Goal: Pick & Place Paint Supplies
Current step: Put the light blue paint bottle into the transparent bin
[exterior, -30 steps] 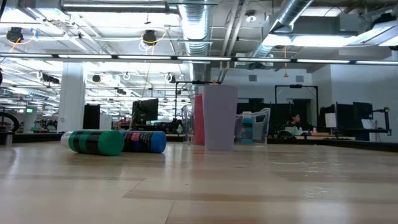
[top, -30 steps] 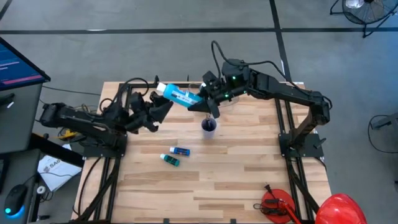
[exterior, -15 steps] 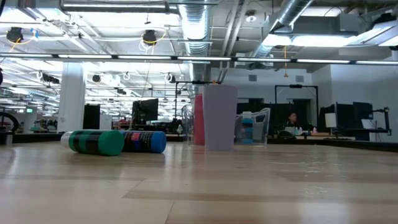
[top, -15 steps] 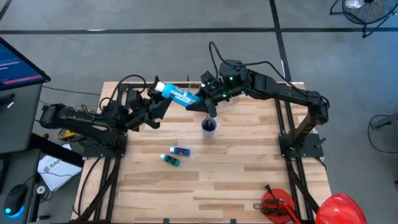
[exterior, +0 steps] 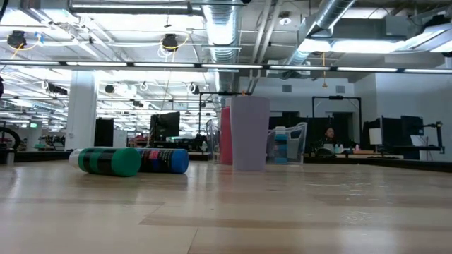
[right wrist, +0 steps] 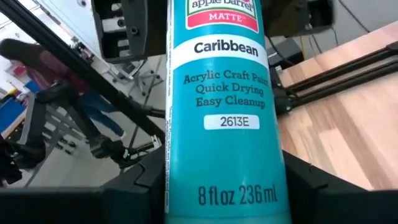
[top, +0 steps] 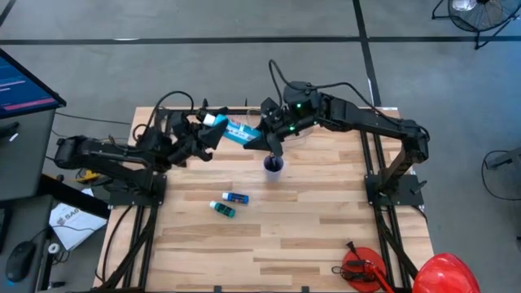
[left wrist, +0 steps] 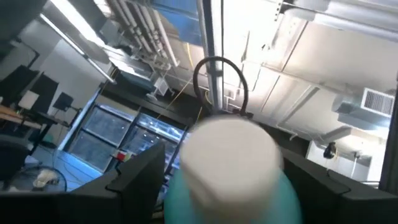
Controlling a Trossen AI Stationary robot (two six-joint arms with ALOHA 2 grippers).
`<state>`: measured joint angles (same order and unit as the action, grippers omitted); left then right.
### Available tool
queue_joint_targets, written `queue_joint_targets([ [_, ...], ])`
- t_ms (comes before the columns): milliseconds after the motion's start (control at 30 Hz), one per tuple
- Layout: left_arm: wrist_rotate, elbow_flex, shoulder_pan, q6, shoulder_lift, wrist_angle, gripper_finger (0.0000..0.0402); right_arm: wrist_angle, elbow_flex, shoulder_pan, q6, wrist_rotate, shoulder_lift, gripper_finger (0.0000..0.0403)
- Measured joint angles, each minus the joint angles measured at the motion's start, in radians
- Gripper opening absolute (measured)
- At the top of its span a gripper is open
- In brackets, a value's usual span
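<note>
While my right gripper [top: 262, 135] stays clamped on the big light-blue paint bottle [top: 236, 130], held above the table's back edge [top: 326, 138], its capped end points into my left gripper [top: 208, 129], whose fingers stand apart around the cap, nearer than a second ago.

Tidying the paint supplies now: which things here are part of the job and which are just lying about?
Job: large light blue paint bottle between left gripper and right gripper; small blue bottle; small teal bottle; blue-purple cup.
Lying about: red item at table corner.
</note>
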<state>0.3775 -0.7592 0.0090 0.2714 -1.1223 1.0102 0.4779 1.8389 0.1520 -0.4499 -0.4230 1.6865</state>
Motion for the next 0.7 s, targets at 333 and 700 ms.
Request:
queue_joint_targets([
  [333,-0.009,-0.014,0.006,0.078,-0.037,-0.009,0.0294,-0.004,0.0,0.0,0.004,0.012,0.0,0.0186],
  [700,-0.029,-0.013,0.003,0.135,-0.039,-0.03,0.0288,-0.032,0.0,0.0,0.006,0.03,-0.001,0.0185],
])
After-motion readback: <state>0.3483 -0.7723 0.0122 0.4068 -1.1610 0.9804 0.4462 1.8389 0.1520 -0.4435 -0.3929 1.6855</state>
